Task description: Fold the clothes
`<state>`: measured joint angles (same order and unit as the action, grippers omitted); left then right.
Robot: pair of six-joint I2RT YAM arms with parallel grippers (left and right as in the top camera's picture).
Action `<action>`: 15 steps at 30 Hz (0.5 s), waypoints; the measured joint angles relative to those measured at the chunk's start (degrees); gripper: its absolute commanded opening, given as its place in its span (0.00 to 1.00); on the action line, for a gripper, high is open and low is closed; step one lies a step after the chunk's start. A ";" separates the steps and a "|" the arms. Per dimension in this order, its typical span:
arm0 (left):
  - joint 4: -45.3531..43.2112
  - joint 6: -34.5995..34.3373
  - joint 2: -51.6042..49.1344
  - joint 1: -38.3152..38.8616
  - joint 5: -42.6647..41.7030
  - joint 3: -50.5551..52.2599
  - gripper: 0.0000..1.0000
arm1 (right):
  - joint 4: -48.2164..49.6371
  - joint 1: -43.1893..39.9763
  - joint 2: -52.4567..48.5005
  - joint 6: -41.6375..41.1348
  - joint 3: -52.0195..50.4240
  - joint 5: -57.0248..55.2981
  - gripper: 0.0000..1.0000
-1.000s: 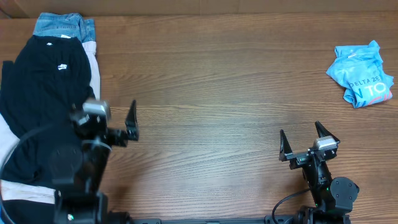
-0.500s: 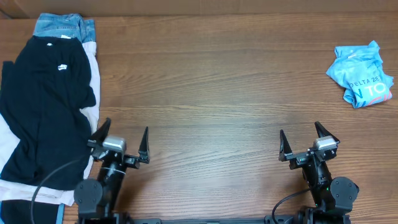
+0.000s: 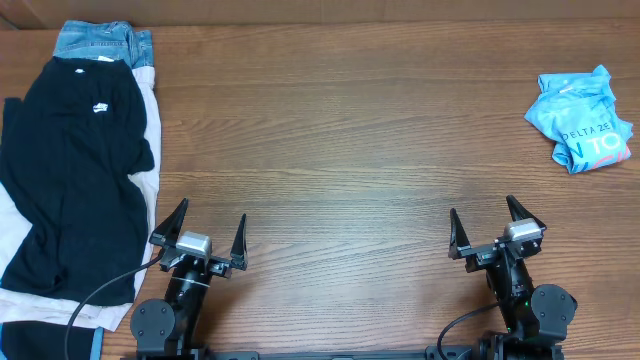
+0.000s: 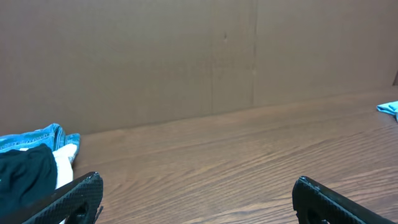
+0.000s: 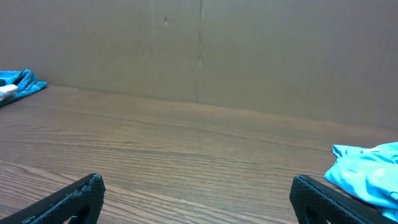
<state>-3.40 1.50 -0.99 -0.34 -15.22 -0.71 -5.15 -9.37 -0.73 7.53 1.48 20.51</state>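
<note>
The sky-blue T-shirt [image 3: 580, 118] with white print lies crumpled at the far right of the table. It shows at the right edge of the right wrist view [image 5: 367, 171] and as a sliver in the left wrist view [image 4: 389, 107]. My left gripper [image 3: 205, 228] is open and empty near the front left of the table; its fingers frame bare wood in the left wrist view [image 4: 198, 186]. My right gripper [image 3: 493, 226] is open and empty near the front right, well in front of the shirt, and also shows in the right wrist view [image 5: 198, 185].
A black T-shirt [image 3: 75, 170] with a small white logo lies spread at the far left over pale cloth. Blue denim jeans [image 3: 102, 42] lie behind it. A brown cardboard wall [image 4: 186, 56] backs the wooden table [image 3: 350, 150].
My left arm has drawn back off the black T-shirt to the table's front edge and lowered, gripper open. The right arm has not moved.
</note>
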 measured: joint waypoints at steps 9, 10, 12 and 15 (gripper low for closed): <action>6.51 0.00 0.11 0.00 0.92 0.22 1.00 | 0.04 0.00 0.00 0.00 0.00 0.02 1.00; 6.54 0.00 0.13 0.00 1.05 0.24 1.00 | 0.02 0.00 0.00 0.00 0.00 0.00 1.00; 6.54 0.00 0.13 0.00 1.07 0.24 1.00 | 0.04 0.00 0.00 0.02 0.00 0.02 1.00; 6.54 0.00 0.13 0.00 1.07 0.22 1.00 | 0.04 0.00 0.00 -0.02 0.00 0.00 1.00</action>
<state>3.14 1.50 -0.86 -0.34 -14.15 -0.49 -5.10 -9.37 -0.73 7.51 1.48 20.51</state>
